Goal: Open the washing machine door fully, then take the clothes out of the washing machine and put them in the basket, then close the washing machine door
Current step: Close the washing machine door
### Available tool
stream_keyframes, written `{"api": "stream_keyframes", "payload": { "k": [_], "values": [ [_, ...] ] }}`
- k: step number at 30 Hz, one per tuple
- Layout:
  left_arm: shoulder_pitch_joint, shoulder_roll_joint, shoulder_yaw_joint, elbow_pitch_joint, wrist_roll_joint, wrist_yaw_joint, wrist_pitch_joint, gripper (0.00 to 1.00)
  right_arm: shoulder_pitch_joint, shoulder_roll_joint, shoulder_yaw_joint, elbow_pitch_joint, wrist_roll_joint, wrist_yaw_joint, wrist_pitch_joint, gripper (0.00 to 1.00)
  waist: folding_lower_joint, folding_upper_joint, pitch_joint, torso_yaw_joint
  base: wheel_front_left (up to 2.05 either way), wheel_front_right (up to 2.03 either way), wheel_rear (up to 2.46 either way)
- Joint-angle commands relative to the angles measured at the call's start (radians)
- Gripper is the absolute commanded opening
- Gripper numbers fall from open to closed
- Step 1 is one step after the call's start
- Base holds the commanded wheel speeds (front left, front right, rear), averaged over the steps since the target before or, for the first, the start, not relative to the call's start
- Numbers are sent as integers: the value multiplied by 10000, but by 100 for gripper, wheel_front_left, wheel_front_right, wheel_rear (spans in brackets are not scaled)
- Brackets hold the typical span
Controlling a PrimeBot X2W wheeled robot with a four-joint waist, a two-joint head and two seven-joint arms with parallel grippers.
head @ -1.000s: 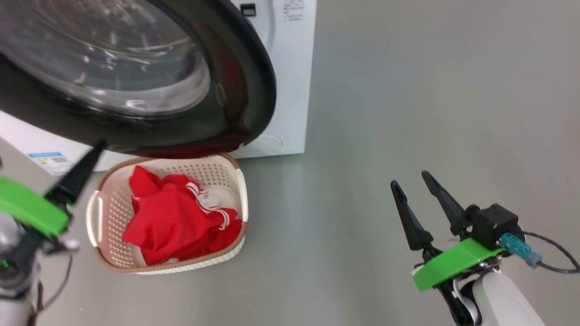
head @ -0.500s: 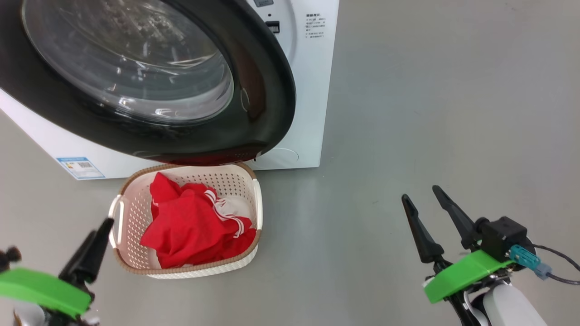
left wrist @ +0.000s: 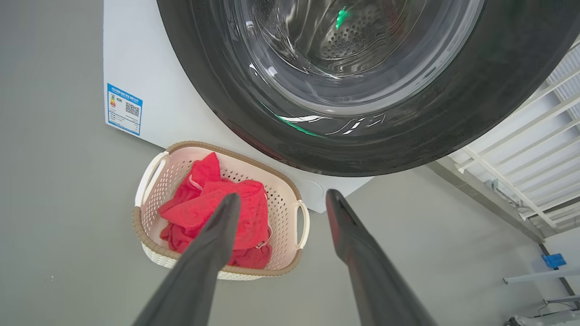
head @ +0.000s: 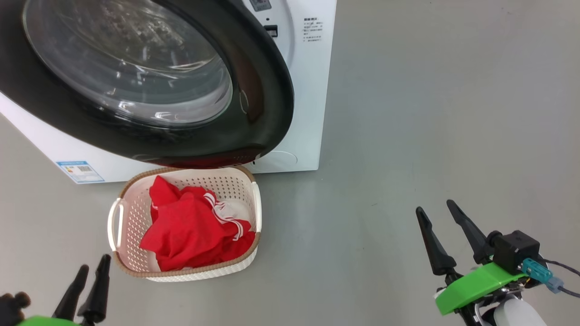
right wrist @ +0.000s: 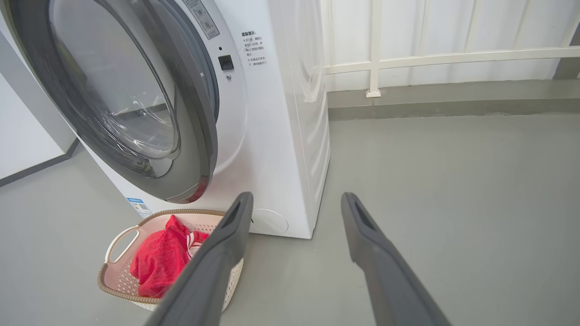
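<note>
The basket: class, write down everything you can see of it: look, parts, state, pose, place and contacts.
The basket is a small cream-white rounded rectangle of perforated plastic, with a brown woven-look rim and a white loop handle at each short end. It stands upright on the grey floor, close before the washing machine, below the lower edge of the open washing machine door. Red clothes with white stripes lie heaped inside it. Only floor and clothes look to touch it.
</note>
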Motion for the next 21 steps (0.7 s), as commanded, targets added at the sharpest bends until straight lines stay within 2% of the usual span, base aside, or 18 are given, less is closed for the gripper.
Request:
{"api": "stream_keyframes", "payload": {
  "k": [1,4,9,12,21],
  "values": [
    [-313,287,341,-8,270,-33,-192,100,70,-84,163,-264,46,16,-120,100,0,-1,-10,13,0,0,0],
    [-451,107,452,422,1237,-33,-324,100,145,-98,73,-285,45,16,-120,100,0,-1,-41,15,0,0,0],
    [-371,-730,2220,407,3273,-33,-340,100,216,-67,-116,-359,30,16,-120,100,0,-1,-63,17,0,0,0],
    [-160,-1238,2967,129,4582,-33,-342,100,240,-44,-227,-377,41,16,-120,100,0,-1,-101,20,0,0,0],
    [556,-2655,4355,-614,7974,-33,-343,100,347,-25,-297,-397,70,16,-120,100,0,-1,-217,13,0,0,0]
  ]
}}
